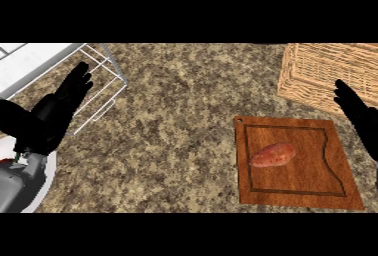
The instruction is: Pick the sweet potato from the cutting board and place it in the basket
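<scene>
The right hand (359, 114) is open beside the cutting board (295, 182); the sweet potato (273, 154) is not yet taken.
This hand holds nothing, at the cutting board's far right corner. The left hand (53, 114) rests open, well left of it. The sweet potato lies mid-board. It looks stiff, rather heavy and rounded, so grasp across its thick middle. The basket (332, 70) stands just beyond.

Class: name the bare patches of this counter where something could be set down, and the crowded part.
Widest bare counter: the middle, between the wire rack with left hand and the cutting board. Also bare: the strip above the board, left of the basket. Crowded: the right side, where sweet potato, basket and right hand cluster.
</scene>
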